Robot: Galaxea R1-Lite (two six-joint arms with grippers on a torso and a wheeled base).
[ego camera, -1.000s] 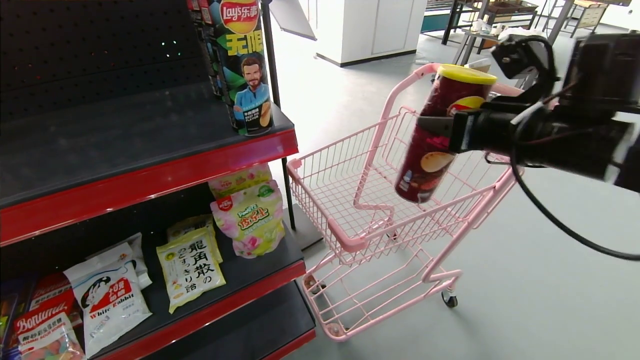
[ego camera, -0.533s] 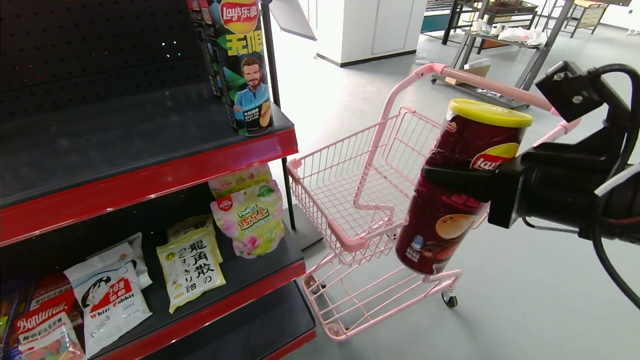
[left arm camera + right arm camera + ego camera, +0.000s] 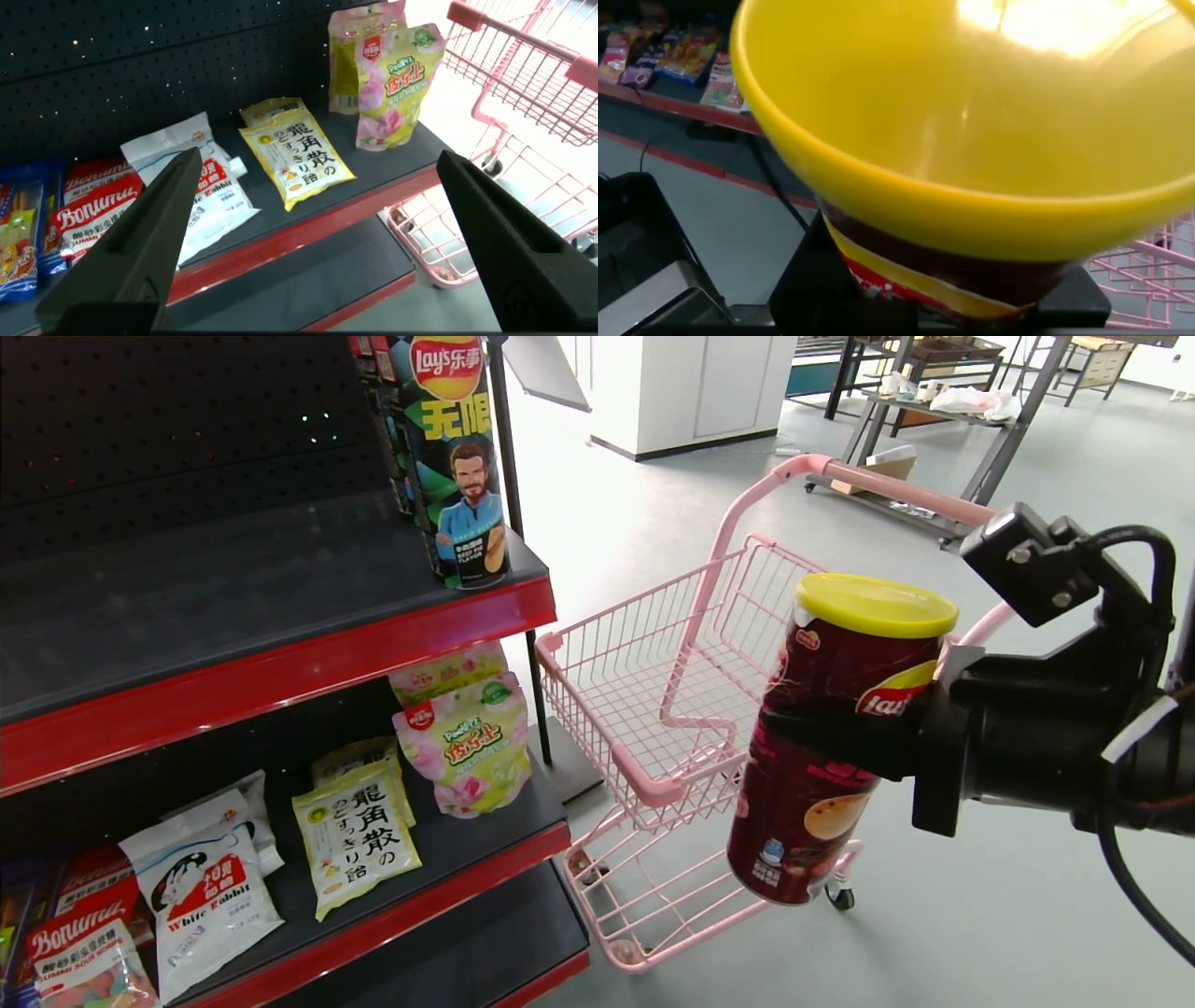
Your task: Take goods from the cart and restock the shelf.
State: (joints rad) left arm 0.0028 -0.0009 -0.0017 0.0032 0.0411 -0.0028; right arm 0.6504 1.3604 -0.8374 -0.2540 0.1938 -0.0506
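Note:
A maroon chip can [image 3: 826, 775] with a yellow lid [image 3: 876, 603] hangs almost upright in the air in front of the pink cart [image 3: 644, 681]. My right gripper [image 3: 845, 739] is shut on the can's middle. The right wrist view looks along the yellow lid [image 3: 971, 121] and the maroon can [image 3: 943, 271]. A tall green chip can [image 3: 462, 457] stands at the right end of the dark upper shelf [image 3: 233, 588]. My left gripper [image 3: 318, 252] is open with nothing between its fingers [image 3: 140, 252], facing the lower shelf [image 3: 308, 205] of snack bags.
Yellow, pink and white snack bags [image 3: 355, 831] lie on the lower shelf [image 3: 448, 887]. The shelf's red front edge [image 3: 280, 672] juts out left of the cart. Grey floor [image 3: 980, 896] lies open to the right, with tables and a white cabinet [image 3: 691, 387] farther back.
My right gripper has carried the chip can from above the cart's basket down and toward me, out in front of the cart. The can now stands more upright.

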